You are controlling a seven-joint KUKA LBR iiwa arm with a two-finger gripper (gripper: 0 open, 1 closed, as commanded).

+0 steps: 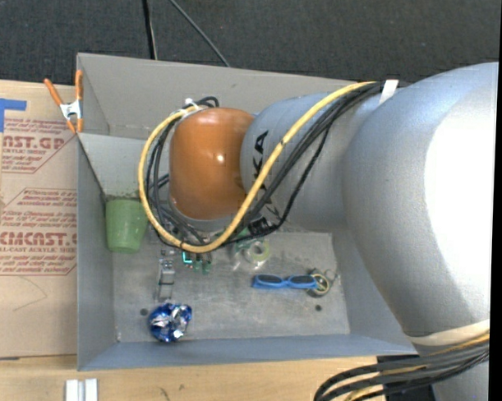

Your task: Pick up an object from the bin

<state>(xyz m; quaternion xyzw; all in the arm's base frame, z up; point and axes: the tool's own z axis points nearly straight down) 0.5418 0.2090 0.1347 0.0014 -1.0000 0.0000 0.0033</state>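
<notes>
My gripper shows as a dark body with a small lit spot, low over the middle-left of the bin floor. Just left of it and a little nearer the front lies a small grey metal piece. A pale green cup stands against the left wall, to the gripper's left. A crumpled blue foil ball lies near the front left corner, below the gripper. To its right sits a clear ring-like thing, partly hidden by the arm.
A pair of blue sunglasses with a metal ring beside it lies on the floor at the right of the bin. The arm with its orange cover and yellow and black cables hides the bin's back and right side.
</notes>
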